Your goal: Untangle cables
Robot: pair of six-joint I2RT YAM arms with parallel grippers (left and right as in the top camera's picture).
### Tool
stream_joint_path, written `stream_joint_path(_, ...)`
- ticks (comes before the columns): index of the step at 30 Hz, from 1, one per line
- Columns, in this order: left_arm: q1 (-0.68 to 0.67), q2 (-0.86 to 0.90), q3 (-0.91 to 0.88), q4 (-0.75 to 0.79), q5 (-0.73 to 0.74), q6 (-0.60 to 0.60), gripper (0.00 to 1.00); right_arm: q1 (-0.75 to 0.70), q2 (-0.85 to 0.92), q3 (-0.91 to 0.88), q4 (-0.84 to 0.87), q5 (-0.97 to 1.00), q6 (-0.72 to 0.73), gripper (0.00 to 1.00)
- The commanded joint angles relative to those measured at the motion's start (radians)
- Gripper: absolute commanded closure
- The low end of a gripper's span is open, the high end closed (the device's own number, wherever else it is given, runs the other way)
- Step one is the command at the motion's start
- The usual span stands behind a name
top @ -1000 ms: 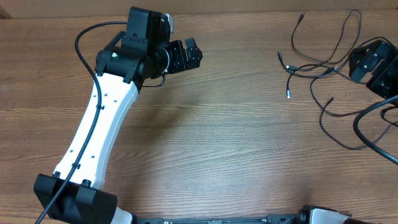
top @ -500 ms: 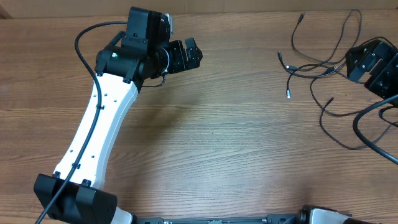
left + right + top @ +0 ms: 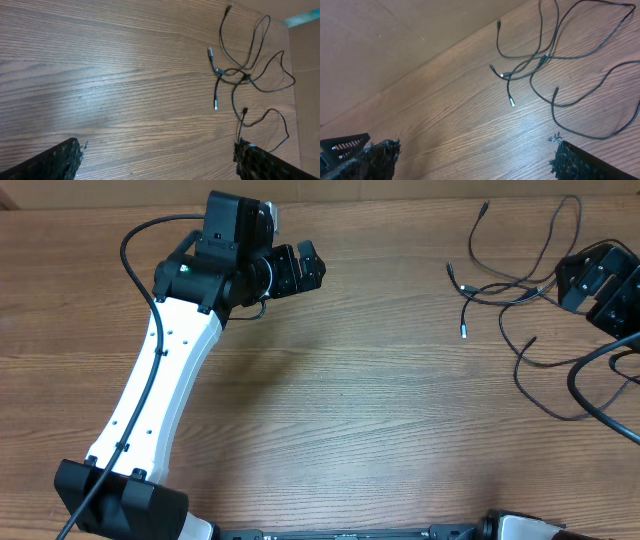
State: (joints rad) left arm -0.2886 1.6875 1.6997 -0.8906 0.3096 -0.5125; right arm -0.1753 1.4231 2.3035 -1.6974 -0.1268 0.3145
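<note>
Sprawling in loose loops on the wooden counter [image 3: 380, 400], the thin black cables [image 3: 520, 290] lie well apart from the left jaws and far below the right jaws; in the overhead view the left arm [image 3: 170, 370] reaches across the counter, its jaws pointing toward the side where the cables lie, far off; the left wrist view shows its two dark fingertips [image 3: 55, 160] at the bottom corners, spread wide with only bare wood between them, and the cables [image 3: 240, 75] well ahead, out beyond the finger on the right of that view; the right arm [image 3: 600, 280] sits at the edge of the overhead view above one side of the tangle, and it touches no strand; its wrist view shows the fingertips [image 3: 590, 162] set just as wide and holding nothing, with the cables [image 3: 545, 60] on the counter ahead of them, nearer the finger on the right of that view; several strands cross at one spot [image 3: 542, 59]; one cord runs from there toward the jaws and ends in a silvery plug [image 3: 512, 103]; a brown cardboard wall [image 3: 380, 45] stands beyond the counter's far edge.
</note>
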Motion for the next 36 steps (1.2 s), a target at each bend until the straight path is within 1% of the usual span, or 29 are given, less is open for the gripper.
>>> stream_joint_path(1,-0.006,-0.001,0.003,0.004,-0.006,0.023,0.00,0.007,-0.006,0.006,0.004,-0.006,0.002,0.00)
stream_joint_path(21,-0.008,0.001,0.003,0.004,-0.006,0.023,0.01,0.007,-0.006,0.006,0.004,-0.006,0.002,0.00)
stream_joint_path(26,-0.008,-0.006,0.003,-0.023,-0.018,0.023,0.00,0.007,-0.006,0.006,0.004,-0.006,0.002,0.00)
stream_joint_path(33,-0.042,-0.079,-0.005,-0.055,-0.221,0.029,0.00,0.007,-0.006,0.006,0.004,-0.006,0.002,0.00)
stream_joint_path(36,-0.071,-0.144,-0.037,-0.047,-0.306,0.076,0.00,0.007,-0.006,0.006,0.004,-0.006,0.002,0.00)
